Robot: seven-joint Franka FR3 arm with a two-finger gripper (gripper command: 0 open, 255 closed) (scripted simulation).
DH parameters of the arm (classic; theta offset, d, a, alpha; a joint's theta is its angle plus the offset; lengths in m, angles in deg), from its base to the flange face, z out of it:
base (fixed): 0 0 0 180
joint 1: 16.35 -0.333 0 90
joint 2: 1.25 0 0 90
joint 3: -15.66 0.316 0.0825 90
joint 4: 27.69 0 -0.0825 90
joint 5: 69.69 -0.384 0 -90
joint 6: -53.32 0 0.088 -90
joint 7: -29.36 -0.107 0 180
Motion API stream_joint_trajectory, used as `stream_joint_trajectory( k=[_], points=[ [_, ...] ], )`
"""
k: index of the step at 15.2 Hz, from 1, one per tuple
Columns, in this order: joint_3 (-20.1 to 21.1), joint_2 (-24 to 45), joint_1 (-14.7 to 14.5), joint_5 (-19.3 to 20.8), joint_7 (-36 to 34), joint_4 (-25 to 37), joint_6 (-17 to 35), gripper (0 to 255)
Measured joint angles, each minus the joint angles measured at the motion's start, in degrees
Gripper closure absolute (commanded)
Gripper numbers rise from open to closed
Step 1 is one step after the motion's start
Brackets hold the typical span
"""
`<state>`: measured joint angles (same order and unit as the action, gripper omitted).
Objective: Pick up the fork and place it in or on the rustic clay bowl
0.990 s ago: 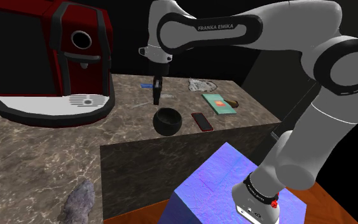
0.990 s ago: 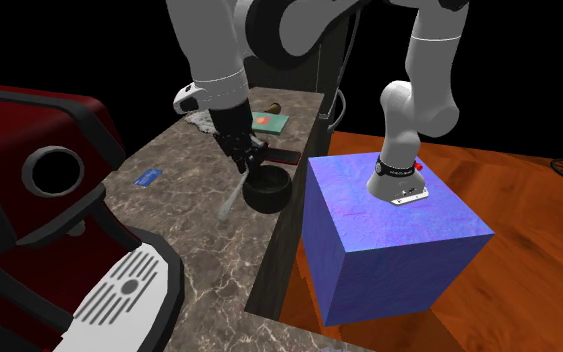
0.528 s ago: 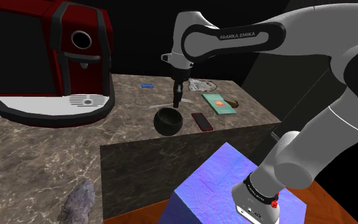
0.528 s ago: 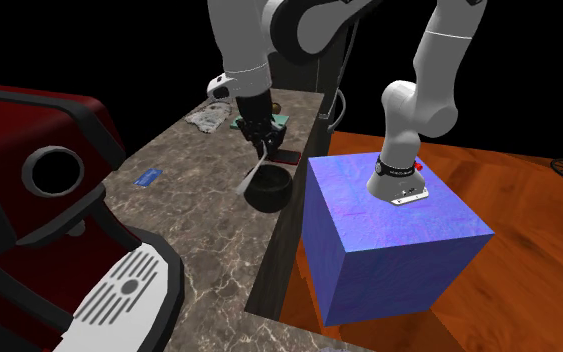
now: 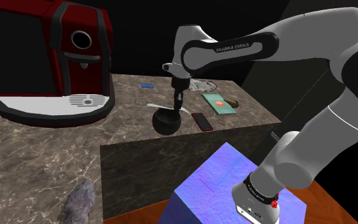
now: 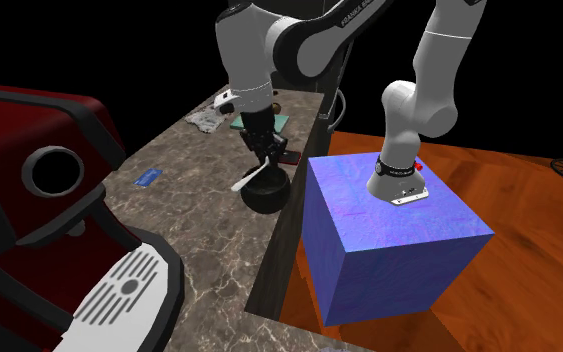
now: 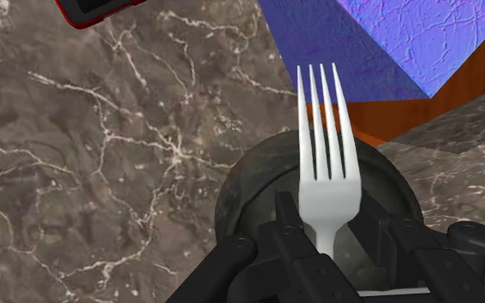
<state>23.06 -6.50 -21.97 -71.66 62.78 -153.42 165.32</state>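
A white fork is clasped between my black fingers, its tines pointing away from the hand. My gripper is shut on its neck. Directly under it sits the dark round bowl on the marble counter. In the shoulder view the gripper hangs just above the bowl, with the fork lying almost level over the rim. The second exterior view has the gripper at the bowl and the fork sticking out toward the coffee machine.
A red phone lies beside the bowl, with a green book and a crumpled grey thing beyond it. A big red coffee machine stands on the counter's far end. A small blue card lies behind. The blue stand is below.
The gripper shifted a little with the fork and stayed close to the bowl. The fork turned a little and now lies nearly level across the rim.
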Motion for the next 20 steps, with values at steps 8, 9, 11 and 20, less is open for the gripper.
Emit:
stream_joint_trajectory(
  k=[8,9,11,20],
  points=[
    [-0.05,0.23,0.02,0.07,0.00,-0.95,1.36,0],
    [-0.03,0.29,0.00,0.05,0.01,-1.05,1.38,0],
    [-0.01,0.35,-0.02,0.03,0.02,-1.16,1.41,0],
    [-0.16,-0.65,0.09,0.04,0.06,4.71,-5.45,0]
  ],
)
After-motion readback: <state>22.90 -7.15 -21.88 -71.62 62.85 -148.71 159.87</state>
